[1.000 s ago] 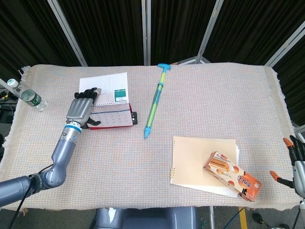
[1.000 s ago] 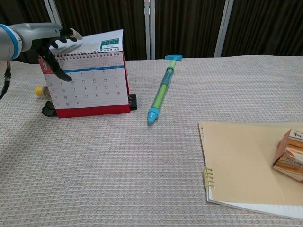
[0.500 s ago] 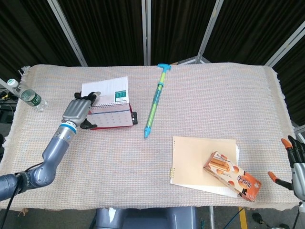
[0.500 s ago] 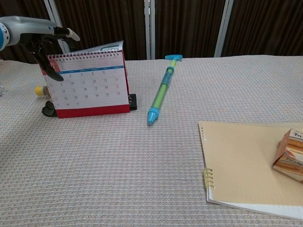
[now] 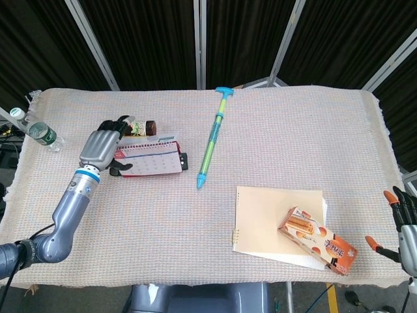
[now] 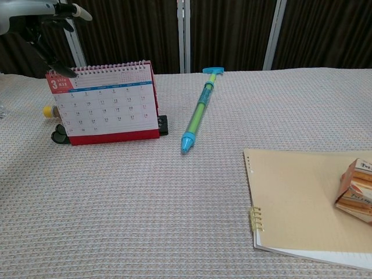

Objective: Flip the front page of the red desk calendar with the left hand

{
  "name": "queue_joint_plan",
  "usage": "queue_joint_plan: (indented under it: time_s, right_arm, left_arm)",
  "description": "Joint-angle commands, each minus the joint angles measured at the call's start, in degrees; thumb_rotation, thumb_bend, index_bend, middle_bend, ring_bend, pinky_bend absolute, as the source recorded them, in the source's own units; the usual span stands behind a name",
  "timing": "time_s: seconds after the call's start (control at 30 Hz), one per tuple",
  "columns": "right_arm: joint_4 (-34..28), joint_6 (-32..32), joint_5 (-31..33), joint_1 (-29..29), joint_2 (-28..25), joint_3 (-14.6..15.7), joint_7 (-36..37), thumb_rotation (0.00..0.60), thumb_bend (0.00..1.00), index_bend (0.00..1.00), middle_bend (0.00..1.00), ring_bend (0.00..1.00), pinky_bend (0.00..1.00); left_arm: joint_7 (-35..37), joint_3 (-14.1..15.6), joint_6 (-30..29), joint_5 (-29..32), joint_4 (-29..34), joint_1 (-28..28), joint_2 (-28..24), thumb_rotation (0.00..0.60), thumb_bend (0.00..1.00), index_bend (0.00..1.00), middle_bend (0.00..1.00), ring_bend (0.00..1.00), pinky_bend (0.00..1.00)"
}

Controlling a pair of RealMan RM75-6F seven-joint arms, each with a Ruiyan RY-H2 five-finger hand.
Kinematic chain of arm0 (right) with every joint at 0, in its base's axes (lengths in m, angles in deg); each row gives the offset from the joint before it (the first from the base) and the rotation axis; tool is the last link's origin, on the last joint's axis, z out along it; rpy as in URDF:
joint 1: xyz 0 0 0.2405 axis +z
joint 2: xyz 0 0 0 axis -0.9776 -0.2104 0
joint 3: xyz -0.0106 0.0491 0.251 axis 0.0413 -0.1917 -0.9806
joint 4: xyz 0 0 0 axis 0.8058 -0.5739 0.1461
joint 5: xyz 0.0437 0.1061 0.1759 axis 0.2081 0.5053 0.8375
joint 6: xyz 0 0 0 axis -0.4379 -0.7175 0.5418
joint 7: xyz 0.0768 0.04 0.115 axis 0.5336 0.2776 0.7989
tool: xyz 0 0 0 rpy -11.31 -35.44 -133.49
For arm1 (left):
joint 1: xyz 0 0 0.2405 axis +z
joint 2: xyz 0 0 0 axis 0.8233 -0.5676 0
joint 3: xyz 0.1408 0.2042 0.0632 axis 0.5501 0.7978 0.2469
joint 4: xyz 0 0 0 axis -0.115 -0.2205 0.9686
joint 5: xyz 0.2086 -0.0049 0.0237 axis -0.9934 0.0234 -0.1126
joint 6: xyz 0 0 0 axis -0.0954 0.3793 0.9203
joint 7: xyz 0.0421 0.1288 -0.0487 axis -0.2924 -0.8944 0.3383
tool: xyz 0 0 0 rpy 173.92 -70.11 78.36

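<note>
While the red desk calendar with white spiral-bound pages (image 6: 107,102) stands upright toward ten o'clock on the beige woven-cloth desk (image 5: 273,150), its front sheet showing a month grid faces the robot. Raised just beside the calendar's nine o'clock edge, the grey left hand (image 5: 99,147) holds nothing, its dark fingers (image 5: 112,125) released and spread apart above the top corner; whether the thumb touches the page cannot be told. At three o'clock of the calendar lies a long blue-and-green plastic pump toy (image 5: 212,138). Behind the calendar at twelve o'clock sits a small yellow-capped object (image 5: 144,126), only partly seen. A clear plastic water bottle (image 5: 40,130) lies at the desk's nine o'clock edge. Toward five o'clock a tan-covered spiral notebook (image 5: 273,218) carries an orange snack box (image 5: 318,240). At the four o'clock corner the right hand (image 5: 405,231) hangs off the desk with its orange-tipped fingers apart, empty.
</note>
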Motion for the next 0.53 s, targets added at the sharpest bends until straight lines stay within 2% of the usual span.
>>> queue_joint_plan:
  time_s: [0.03, 0.17, 0.27, 0.4, 0.53]
  right_arm:
    - [-0.05, 0.17, -0.14, -0.05, -0.04, 0.03, -0.02, 0.6, 0.07, 0.01, 0.0, 0.0, 0.0]
    - [-0.23, 0.8, -0.29, -0.28, -0.28, -0.07, 0.13, 0.6, 0.07, 0.01, 0.0, 0.0, 0.0]
    - [-0.22, 1.29, -0.41, -0.43, -0.45, -0.16, 0.23, 0.6, 0.07, 0.01, 0.0, 0.0, 0.0]
    - [-0.08, 2.31, -0.6, -0.76, -0.62, -0.38, -0.41, 0.6, 0.07, 0.01, 0.0, 0.0, 0.0]
    - [-0.55, 2.75, -0.68, -0.94, -0.8, -0.45, -0.72, 0.6, 0.07, 0.01, 0.0, 0.0, 0.0]
  left_arm:
    - [3.91, 0.28, -4.18, -5.73, 1.25, 2.57, 0.12, 0.6, 0.0, 0.0, 0.0, 0.0, 0.0]
    - [5.6, 2.93, -9.95, -13.55, 3.32, 6.19, -0.18, 0.6, 0.0, 0.0, 0.0, 0.0, 0.0]
    - [5.12, 6.38, -15.58, -19.65, 4.49, 9.71, 0.22, 0.6, 0.0, 0.0, 0.0, 0.0, 0.0]
    - [2.97, 14.1, -25.37, -29.25, 3.97, 16.83, 2.71, 0.6, 0.0, 0.0, 0.0, 0.0, 0.0]
    - [1.68, 20.03, -31.24, -35.36, 0.61, 22.22, 5.34, 0.6, 0.0, 0.0, 0.0, 0.0, 0.0]
